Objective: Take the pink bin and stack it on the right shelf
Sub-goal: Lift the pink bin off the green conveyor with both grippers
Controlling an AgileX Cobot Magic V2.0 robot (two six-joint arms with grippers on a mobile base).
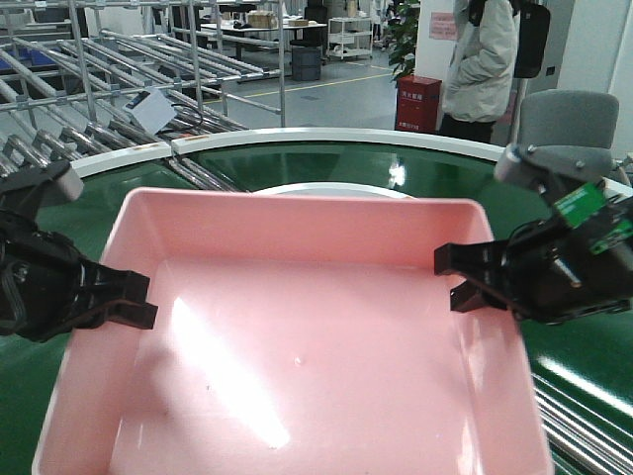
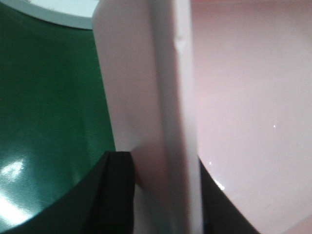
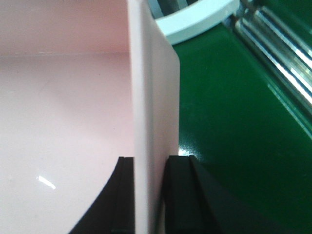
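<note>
Jaws of left gripper [image 1: 134,309] and right gripper [image 1: 463,280] pinch opposite side walls of the pink bin [image 1: 297,356], one finger inside, one outside.

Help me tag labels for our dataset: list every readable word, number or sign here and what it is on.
Nothing can be read.
The red box: white print, too blurred to read.
The pink notice on the white pillar: too small to read.
The white tag on the roller rack: no print legible.
The pink bin: no markings in any view.
</note>
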